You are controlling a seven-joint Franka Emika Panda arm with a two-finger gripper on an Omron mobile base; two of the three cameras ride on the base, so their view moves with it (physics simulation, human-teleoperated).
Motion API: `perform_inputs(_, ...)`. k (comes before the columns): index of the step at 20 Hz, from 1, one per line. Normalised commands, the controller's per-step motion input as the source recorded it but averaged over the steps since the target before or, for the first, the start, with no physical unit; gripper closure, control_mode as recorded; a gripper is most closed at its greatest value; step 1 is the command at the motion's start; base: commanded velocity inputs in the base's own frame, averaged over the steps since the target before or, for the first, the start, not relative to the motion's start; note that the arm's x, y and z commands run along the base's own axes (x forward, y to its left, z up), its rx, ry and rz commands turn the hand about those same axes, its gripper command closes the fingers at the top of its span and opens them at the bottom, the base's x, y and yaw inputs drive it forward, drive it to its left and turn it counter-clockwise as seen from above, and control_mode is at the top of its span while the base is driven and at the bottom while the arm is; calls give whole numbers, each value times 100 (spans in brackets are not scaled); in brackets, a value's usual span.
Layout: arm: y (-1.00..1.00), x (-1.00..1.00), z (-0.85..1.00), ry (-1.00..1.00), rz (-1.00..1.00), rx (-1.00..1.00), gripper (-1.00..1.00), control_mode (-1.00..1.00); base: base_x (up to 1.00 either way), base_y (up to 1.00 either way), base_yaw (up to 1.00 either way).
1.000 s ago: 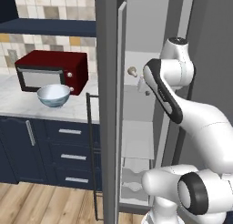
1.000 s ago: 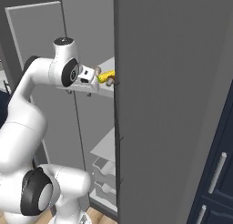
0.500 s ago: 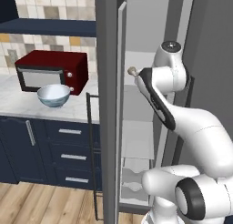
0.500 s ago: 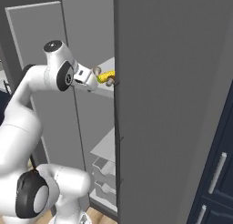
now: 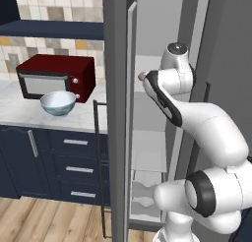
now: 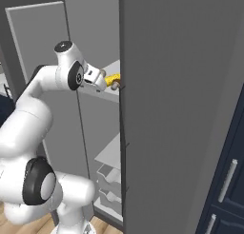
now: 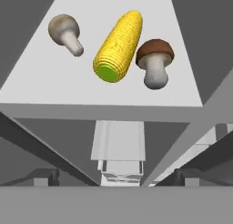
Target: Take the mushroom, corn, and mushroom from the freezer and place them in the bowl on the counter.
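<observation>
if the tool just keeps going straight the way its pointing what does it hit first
Probably the corn. In the hand view it lies near the centre line on the freezer shelf, green end toward the tool, with a mushroom on either side. The shelf's front edge sits lower in that view, so a low approach could meet it first; depth is unclear.

i can't read any text, label, brand, number or sign here, not on the microwave and not on the freezer.
</observation>
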Motion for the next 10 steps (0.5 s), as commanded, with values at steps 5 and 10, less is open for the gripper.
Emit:
perform_inputs(5,-24,39,0,2,-2,0,-100,-100,0,0,0)
perform_inputs(10,-10,52,0,7,-2,0,-100,-100,0,0,0)
